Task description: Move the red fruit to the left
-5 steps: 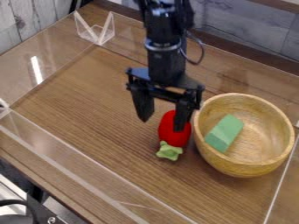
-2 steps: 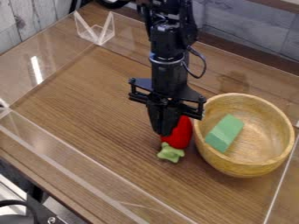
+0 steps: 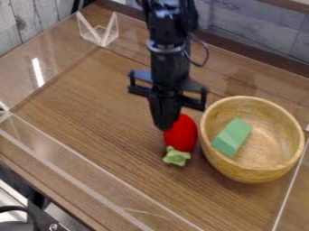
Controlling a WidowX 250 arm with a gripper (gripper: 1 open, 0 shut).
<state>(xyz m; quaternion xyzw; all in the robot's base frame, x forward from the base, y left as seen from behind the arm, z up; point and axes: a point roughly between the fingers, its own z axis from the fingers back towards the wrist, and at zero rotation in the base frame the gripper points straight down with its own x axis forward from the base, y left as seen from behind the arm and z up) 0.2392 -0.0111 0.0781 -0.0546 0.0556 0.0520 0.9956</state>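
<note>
The red fruit [image 3: 182,136] is a small matte oval lying on the wooden table, its light green cap [image 3: 176,157] pointing toward the front. My gripper [image 3: 169,124] comes straight down from above and its dark fingers have closed together above and beside the fruit's upper left end. The fruit still rests on the table surface.
A wooden bowl [image 3: 248,174] sits just right of the fruit and holds a flat green block [image 3: 232,135]. A clear plastic stand [image 3: 97,29] is at the back left. Low clear walls [image 3: 49,149] edge the table's left and front.
The fingers stood wide apart a second ago and have since closed above and beside the fruit. The fruit has barely moved.
</note>
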